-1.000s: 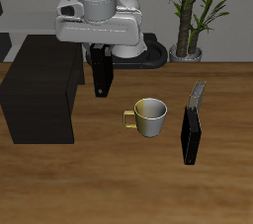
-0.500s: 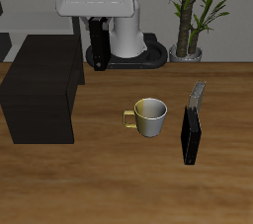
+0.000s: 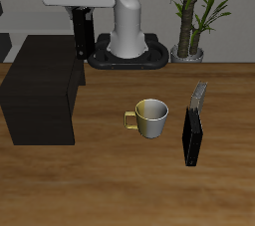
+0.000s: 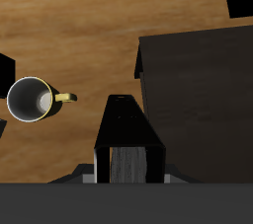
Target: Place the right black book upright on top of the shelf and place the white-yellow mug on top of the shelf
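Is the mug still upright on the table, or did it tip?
Upright. The white-yellow mug stands on the table with its white inside open upward and its handle out sideways; the wrist view looks straight down into it.

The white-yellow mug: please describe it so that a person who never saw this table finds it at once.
On the wooden table, look between the big black shelf and the black book standing upright. The white-yellow mug stands there upright, alone. It is the only round, pale thing, white inside, with a squarish yellow handle toward the shelf.
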Controlling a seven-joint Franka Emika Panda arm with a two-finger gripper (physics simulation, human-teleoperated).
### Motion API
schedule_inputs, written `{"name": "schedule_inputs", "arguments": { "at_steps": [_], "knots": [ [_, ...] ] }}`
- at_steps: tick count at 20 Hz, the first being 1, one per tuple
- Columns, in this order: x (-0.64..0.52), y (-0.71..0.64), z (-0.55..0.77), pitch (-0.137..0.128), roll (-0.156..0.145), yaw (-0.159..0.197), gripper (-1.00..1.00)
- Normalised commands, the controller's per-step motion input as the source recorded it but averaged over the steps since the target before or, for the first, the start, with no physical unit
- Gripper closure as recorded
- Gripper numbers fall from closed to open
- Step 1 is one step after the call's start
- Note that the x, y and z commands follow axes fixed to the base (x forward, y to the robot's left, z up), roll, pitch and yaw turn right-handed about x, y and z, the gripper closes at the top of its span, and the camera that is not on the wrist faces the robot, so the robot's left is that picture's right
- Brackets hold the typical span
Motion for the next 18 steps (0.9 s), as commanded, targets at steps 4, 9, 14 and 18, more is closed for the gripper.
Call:
{"name": "schedule_inputs", "arguments": {
  "at_steps": [4, 9, 14, 18],
  "knots": [
    [-0.29, -0.34, -0.07, -0.003, -0.021, 0.020, 1.00],
    [-0.42, -0.39, 0.03, -0.007, 0.012, 0.006, 1.00],
    [-0.22, -0.23, 0.05, -0.014, 0.013, 0.042, 1.00],
    [-0.25, -0.45, 0.10, -0.007, -0.020, -0.023, 1.00]
  ]
}}
